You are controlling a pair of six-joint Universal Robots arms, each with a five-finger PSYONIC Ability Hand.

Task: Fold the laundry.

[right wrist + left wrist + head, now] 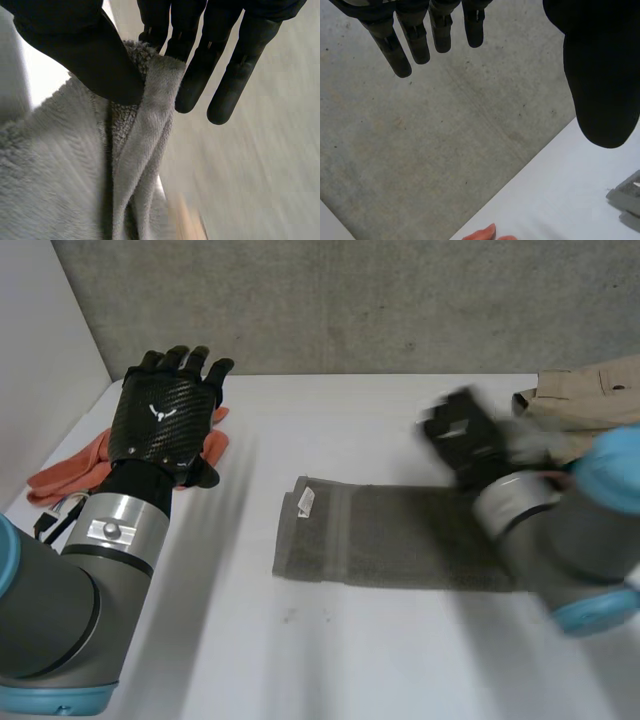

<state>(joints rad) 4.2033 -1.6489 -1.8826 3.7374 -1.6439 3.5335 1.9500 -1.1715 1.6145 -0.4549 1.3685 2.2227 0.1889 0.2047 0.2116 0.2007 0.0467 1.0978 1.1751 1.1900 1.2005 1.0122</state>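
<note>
A grey towel (390,535) lies folded into a long strip across the middle of the white table (300,660), with a white label near its left end. My right hand (462,440) is at the towel's right end. In the right wrist view the thumb (85,55) and straight fingers (200,75) pinch a fold of the towel's (75,175) edge and hold it up. My left hand (165,410) hovers at the table's left with fingers (415,40) straight and spread, holding nothing. The towel's left corner (627,192) lies beyond its thumb.
An orange cloth (75,470) lies bunched under and behind my left hand, its tip (482,233) at the table's far edge. A beige garment (590,400) sits at the back right corner. A grey wall runs behind the table.
</note>
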